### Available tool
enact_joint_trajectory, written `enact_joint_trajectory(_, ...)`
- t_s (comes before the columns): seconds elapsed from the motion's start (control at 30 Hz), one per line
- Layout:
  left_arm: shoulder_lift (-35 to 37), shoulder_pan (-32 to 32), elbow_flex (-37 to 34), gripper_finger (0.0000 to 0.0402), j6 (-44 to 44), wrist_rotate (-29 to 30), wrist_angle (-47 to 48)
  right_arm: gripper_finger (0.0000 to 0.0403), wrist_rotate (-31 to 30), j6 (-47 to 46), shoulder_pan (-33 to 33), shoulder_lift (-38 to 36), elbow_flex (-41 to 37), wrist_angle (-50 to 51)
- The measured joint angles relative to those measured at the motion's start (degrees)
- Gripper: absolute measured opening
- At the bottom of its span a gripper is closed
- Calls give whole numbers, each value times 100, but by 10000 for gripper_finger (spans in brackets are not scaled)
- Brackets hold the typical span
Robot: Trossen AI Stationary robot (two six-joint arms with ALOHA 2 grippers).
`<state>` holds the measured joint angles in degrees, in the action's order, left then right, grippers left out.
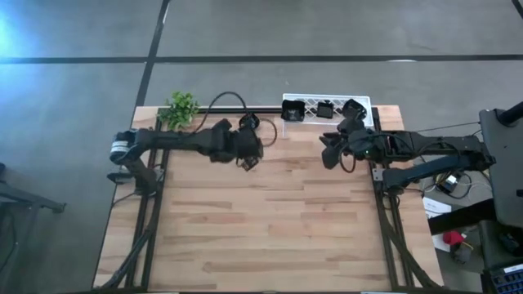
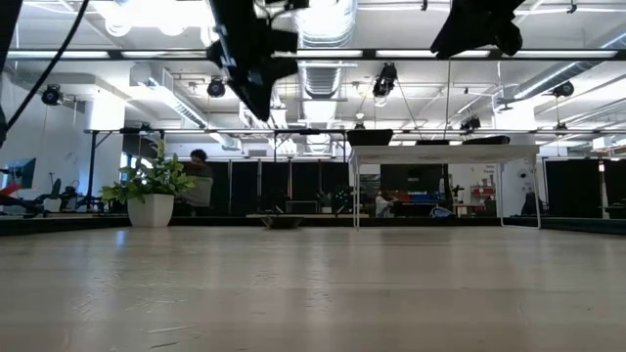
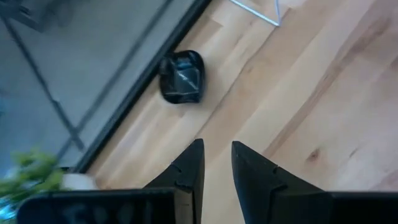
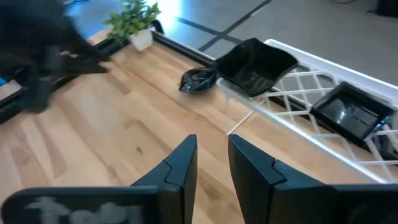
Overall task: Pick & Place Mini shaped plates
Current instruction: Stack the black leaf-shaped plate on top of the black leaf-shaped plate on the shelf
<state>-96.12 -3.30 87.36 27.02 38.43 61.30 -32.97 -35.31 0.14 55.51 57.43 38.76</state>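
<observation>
While one small dark plate (image 3: 181, 77) lies on the tabletop (image 1: 270, 220) beside the white rack (image 4: 323, 134), both grippers hover near it, fingers parted, empty. Stiff, light, probably slippery; pinch its raised rim.

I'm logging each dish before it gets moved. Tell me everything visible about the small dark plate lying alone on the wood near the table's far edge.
The small glossy black plate with a raised rim is roundish with softened corners and looks like moulded plastic. It lies flat on the light wooden tabletop by the far edge, between the green plant and the white lattice rack. Nothing but the table touches it; neither gripper holds it.
</observation>
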Motion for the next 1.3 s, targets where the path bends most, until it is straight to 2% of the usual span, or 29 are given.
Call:
enact_joint_trajectory(0.07, 0, -334, -206, 77, -293, -400, -478, 84, 0, 7, 97, 0, 0, 0)
enact_joint_trajectory(0.23, 0, -1227, -783, 77, -829, -2028, -1629, 79, -2, 7, 237, 2, 0, 0)
enact_joint_trajectory(0.37, 0, -1812, -1207, 77, -887, -2592, -2199, 77, -2, 7, 301, 4, 0, -2)
enact_joint_trajectory(0.53, 0, -2362, -1662, 77, -767, -2642, -2664, 82, -7, 40, 301, 7, 0, -2)
enact_joint_trajectory(0.8, 0, -2876, -2398, 77, -163, -2674, -3899, 75, -7, 229, 299, 7, 0, -15)
enact_joint_trajectory(1.07, -22, -3067, -2830, 77, 162, -2705, -5049, 76, -7, 230, 299, 7, 0, -15)
enact_joint_trajectory(1.3, -26, -3084, -3148, 77, 455, -2405, -5482, 78, -7, 232, 299, 7, 0, -15)
